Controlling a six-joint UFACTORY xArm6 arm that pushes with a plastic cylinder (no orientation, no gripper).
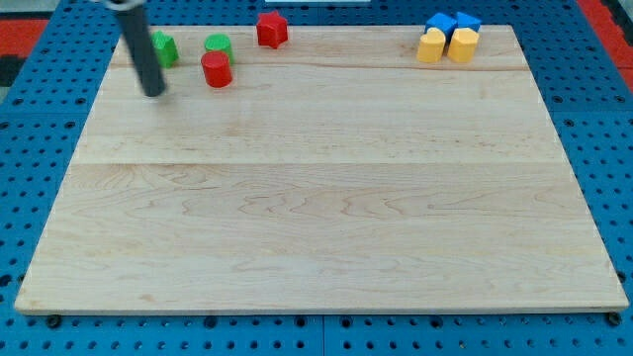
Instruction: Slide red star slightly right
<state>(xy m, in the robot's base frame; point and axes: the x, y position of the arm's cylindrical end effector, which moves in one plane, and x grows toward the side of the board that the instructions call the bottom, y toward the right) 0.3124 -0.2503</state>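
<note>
The arm carries no fingers at all, only a dark rod, so there is nothing to open, close or hold with; whatever it does, it does by shoving. My tip (154,93) rests on the wooden bench (326,198) near the view's top left corner, touching no block.

Just to the view's right of the tip, and a little higher, is a red cylinder (217,69), with a green block (218,44) directly behind it, the two looking close enough to touch. Another green block (165,48) sits right beside the rod's shaft, which covers part of it, so I can't make out its shape.

The red star (272,30) lies further to the view's right of the tip and higher, close to the bench's top edge; its points are small and hard to read. Well apart from the tip, toward the view's top right, two blue blocks (452,22) and two yellow blocks (447,45) huddle together, their outlines running into one another.

To send the star rightward the tip would, I judge, have to reach the star's left side, and the red cylinder and green block stand near that path; going around them seems wiser than straight through. The push looks not yet begun.

The rod's upper part runs out of the view's top, so the arm itself is unseen.
</note>
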